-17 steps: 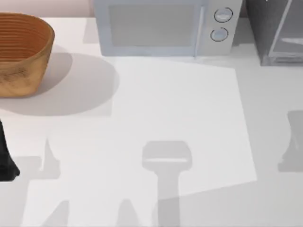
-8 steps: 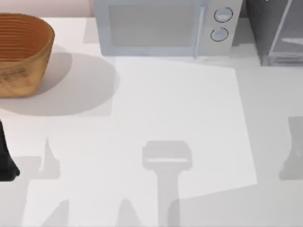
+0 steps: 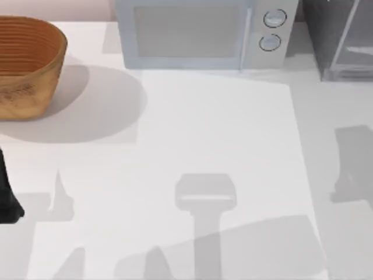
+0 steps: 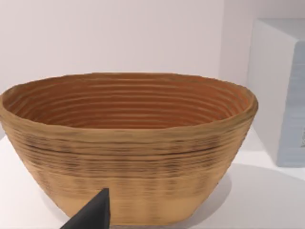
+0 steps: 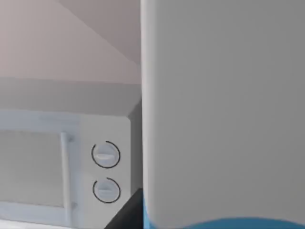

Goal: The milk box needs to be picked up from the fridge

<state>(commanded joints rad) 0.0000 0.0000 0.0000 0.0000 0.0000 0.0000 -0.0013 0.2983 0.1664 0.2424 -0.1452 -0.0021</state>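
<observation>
**Right claw close against the milk box, grip unclear**

The right claw appears in the right wrist view as a dark wedge at the foot of the milk box. Whether it is open, closed or has hold of the carton cannot be told. The milk box stands very close to that camera as a broad pale face with a strip of light blue along its lower edge. No print can be made out on that face. Beyond it stands the microwave, its two round knobs one above the other beside the door handle.

From above, the fridge occupies the far right corner of the surface, just beside the microwave. What lies behind its pale door frame cannot be made out.

The left claw is parked at the surface's left edge, near the woven basket; its opening cannot be told either. In the left wrist view, a small mark on the microwave's side is too small to read.
</observation>
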